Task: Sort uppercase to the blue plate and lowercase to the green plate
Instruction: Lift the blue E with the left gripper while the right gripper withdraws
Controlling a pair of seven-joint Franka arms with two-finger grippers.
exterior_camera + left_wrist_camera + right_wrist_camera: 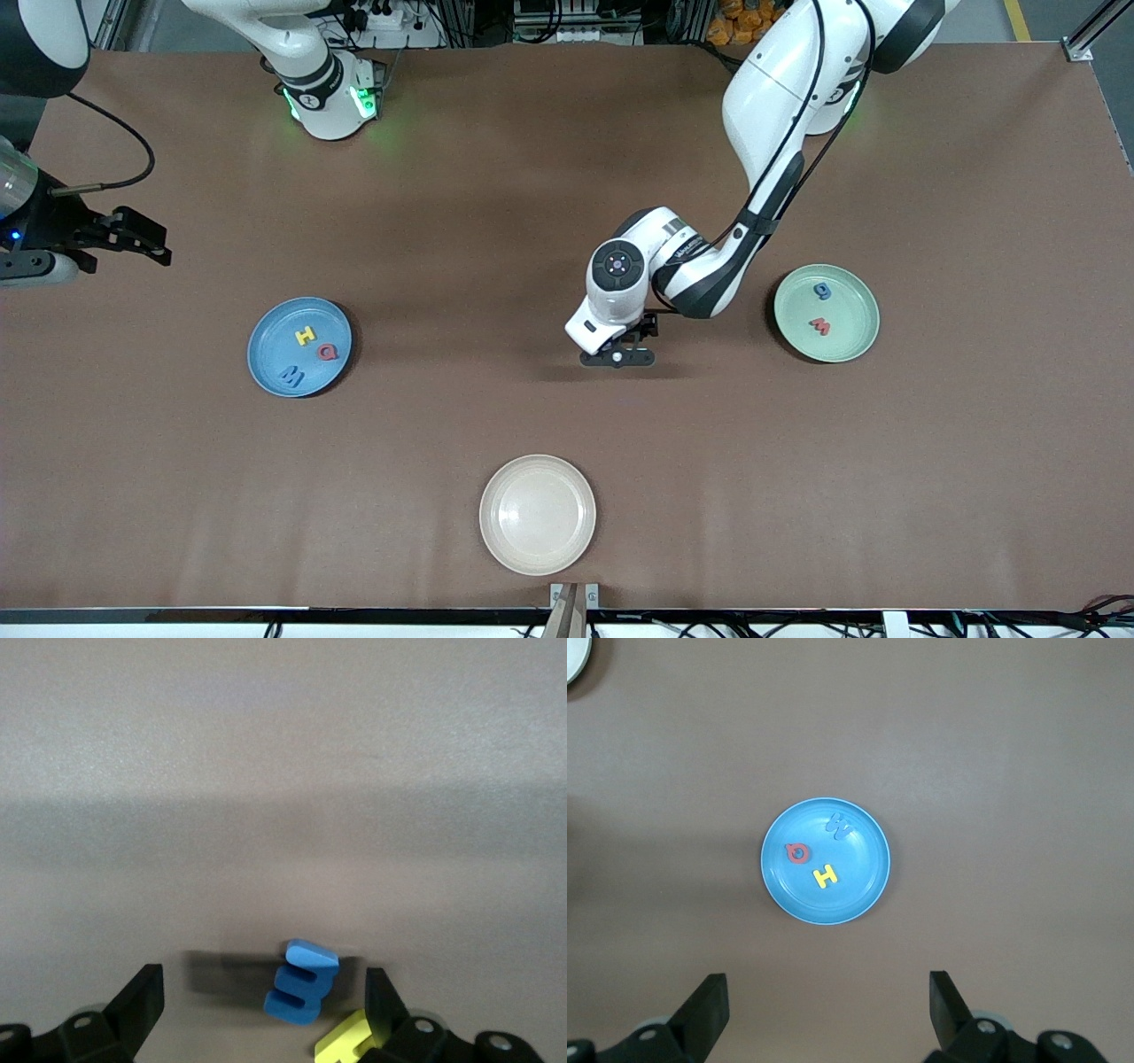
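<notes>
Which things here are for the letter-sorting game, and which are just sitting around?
For the game:
blue plate with H, Q, M
green plate with g, w
blue m and yellow letter between the left claw fingers

Just sitting:
cream plate

Brown table (461,221), perhaps cabling above

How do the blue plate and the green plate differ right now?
The blue plate holds three letters, a yellow H, a red Q and a blue M; the green plate holds two, a blue g and a red w. The blue plate lies toward the right arm's end of the table, the green toward the left arm's. Both are round, shallow and rimmed.
</notes>
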